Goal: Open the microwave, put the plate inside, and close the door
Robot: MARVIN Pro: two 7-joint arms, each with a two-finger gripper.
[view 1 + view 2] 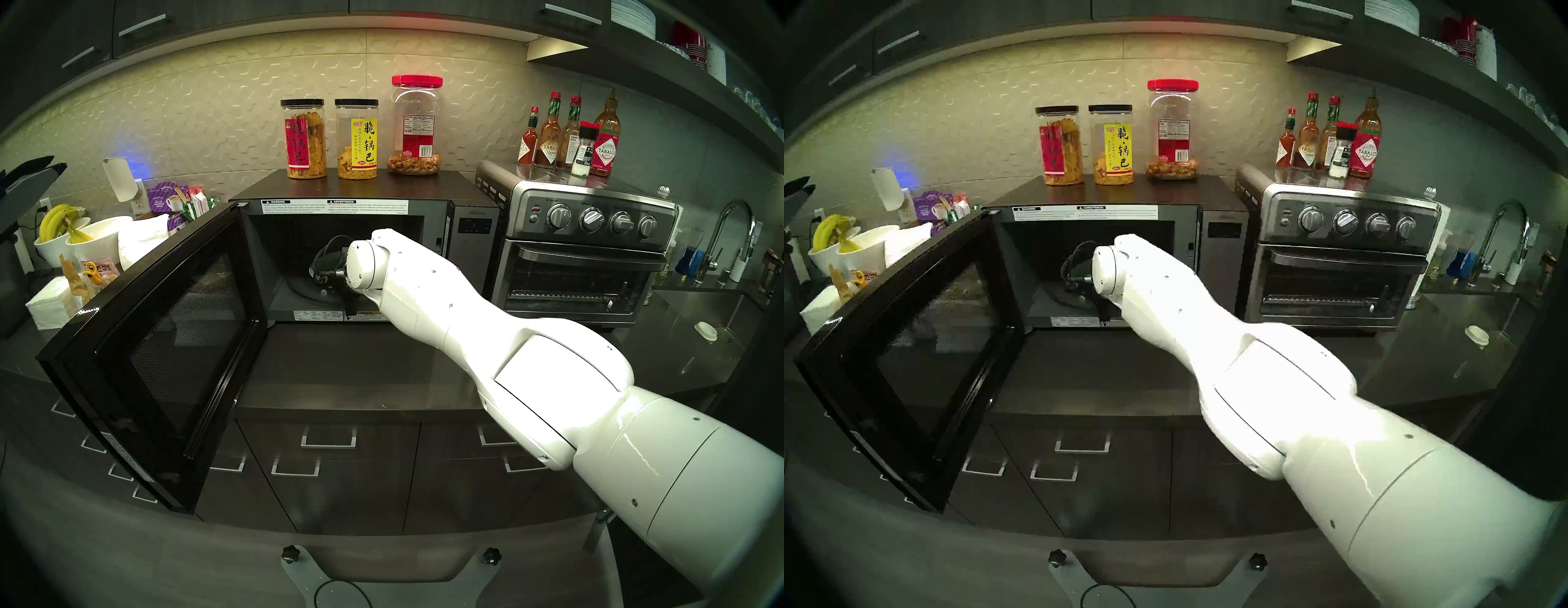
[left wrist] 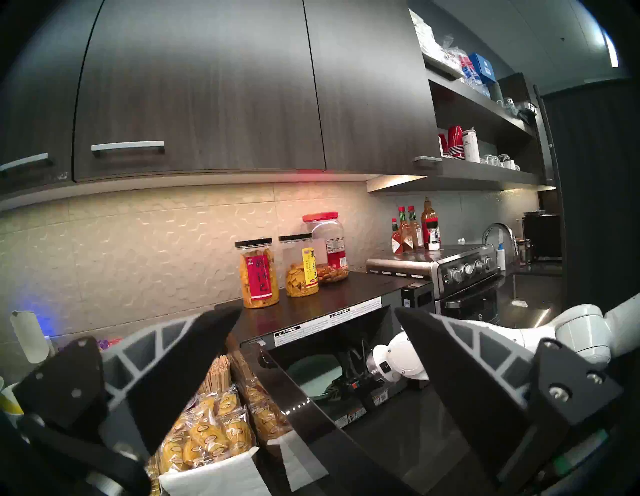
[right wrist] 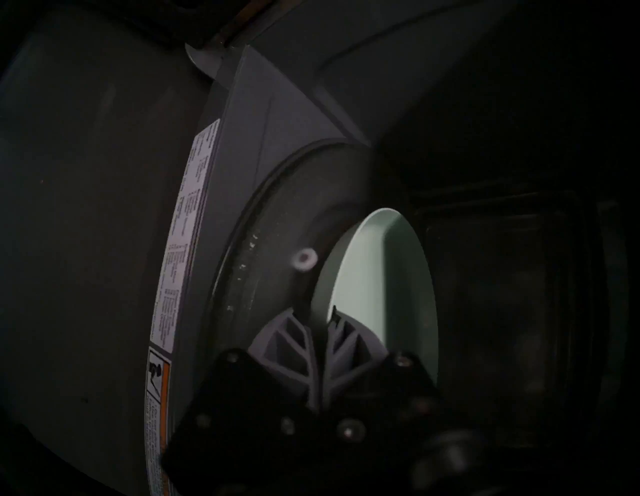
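Nearest, the door stands swung wide to the left, its mesh inner window facing the counter in front of the microwave. The right arm reaches from the near right across that counter and into the open cavity. There the right gripper has its jaws pinched together on the near rim of the plate, which it holds inside the cavity over the glass turntable; whether the plate touches the turntable cannot be told. The left gripper hangs up at the left, its two fingers spread wide with nothing between them. On the microwave's top, at the far wall, stand three snack jars. To the right sits a toaster oven with sauce bottles on top.
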